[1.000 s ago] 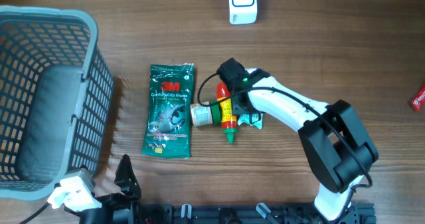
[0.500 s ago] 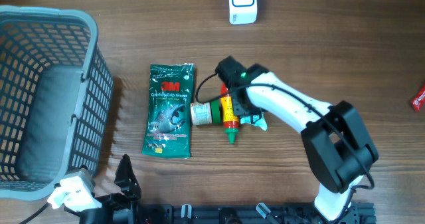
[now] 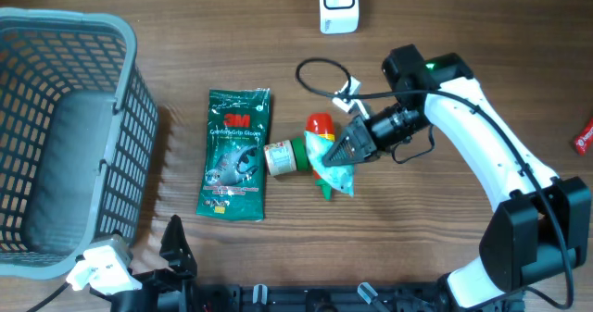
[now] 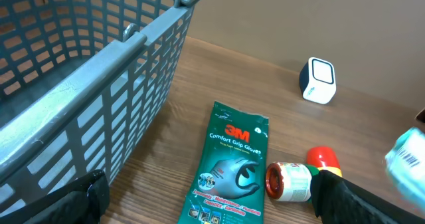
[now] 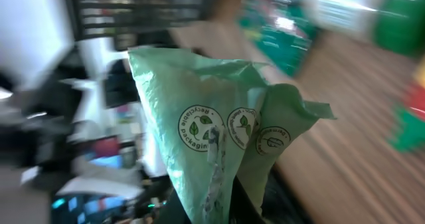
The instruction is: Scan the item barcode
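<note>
Pale green film crowds the right wrist view: a packet printed with leaf roundels, clamped at its lower edge by the right tool, whose jaws are mostly hidden beneath it. Everything behind is blurred. From overhead the packet overlaps a green-capped red bottle, covering most of it; whether they touch is unclear. Alongside lie a small jar and a 3M glove pack. The left tool stands wide apart, empty, by the grey basket. Farthest, the white scanner is cut off at the top edge of the overhead view.
</note>
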`<action>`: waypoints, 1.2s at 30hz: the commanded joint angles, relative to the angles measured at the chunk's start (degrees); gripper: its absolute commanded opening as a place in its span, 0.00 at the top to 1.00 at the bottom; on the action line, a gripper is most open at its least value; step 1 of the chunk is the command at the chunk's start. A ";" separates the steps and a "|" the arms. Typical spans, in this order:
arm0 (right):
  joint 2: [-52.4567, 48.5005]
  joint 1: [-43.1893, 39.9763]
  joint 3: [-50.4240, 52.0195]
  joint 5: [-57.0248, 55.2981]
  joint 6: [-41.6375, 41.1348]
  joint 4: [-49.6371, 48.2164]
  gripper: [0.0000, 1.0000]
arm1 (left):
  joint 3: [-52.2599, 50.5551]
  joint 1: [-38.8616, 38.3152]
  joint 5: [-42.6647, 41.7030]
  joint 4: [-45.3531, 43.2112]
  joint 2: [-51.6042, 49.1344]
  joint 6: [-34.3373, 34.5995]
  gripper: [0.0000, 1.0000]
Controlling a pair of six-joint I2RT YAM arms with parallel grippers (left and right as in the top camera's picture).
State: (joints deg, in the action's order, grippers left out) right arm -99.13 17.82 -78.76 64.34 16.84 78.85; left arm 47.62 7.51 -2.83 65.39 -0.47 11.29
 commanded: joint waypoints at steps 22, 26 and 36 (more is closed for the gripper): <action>0.57 7.26 -0.63 24.50 46.16 1.64 0.95 | 0.04 -0.26 0.15 -0.20 0.20 0.33 0.00; 0.57 7.23 -0.63 16.70 46.18 1.25 0.95 | 0.04 -0.26 0.15 -0.20 0.20 0.33 0.00; 0.57 7.23 -0.63 -43.12 2.58 -33.86 0.95 | 0.04 -0.26 0.15 -0.20 0.20 0.33 0.00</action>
State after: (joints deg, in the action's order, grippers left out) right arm -99.15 25.15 -78.56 44.36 40.66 52.62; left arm 47.62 7.49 -2.85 65.36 -0.47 11.29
